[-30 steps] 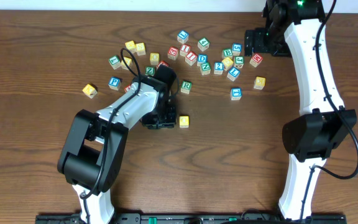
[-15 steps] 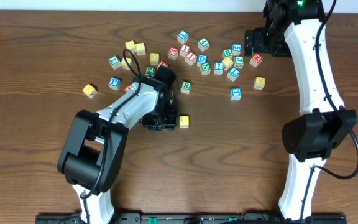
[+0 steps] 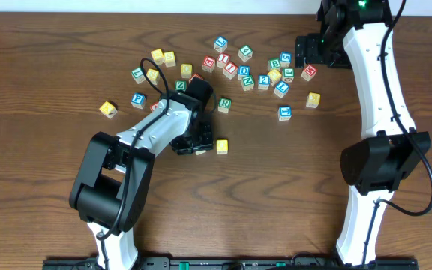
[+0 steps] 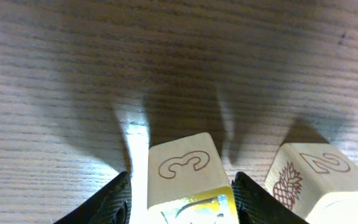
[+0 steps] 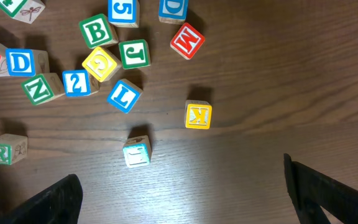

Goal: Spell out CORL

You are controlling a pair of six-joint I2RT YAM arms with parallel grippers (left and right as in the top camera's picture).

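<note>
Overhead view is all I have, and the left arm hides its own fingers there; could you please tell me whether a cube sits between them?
Observer: Yes. In the left wrist view a wooden cube, with a 3 carved on the face towards the camera, stands on the table between the fingers of the left gripper.
Operator: Thank you. Does the gripper look clamped on it?
Observer: It seems not: a bright strip of table shows between the cube and one finger, while the other finger stands close to the cube's opposite side.
</note>
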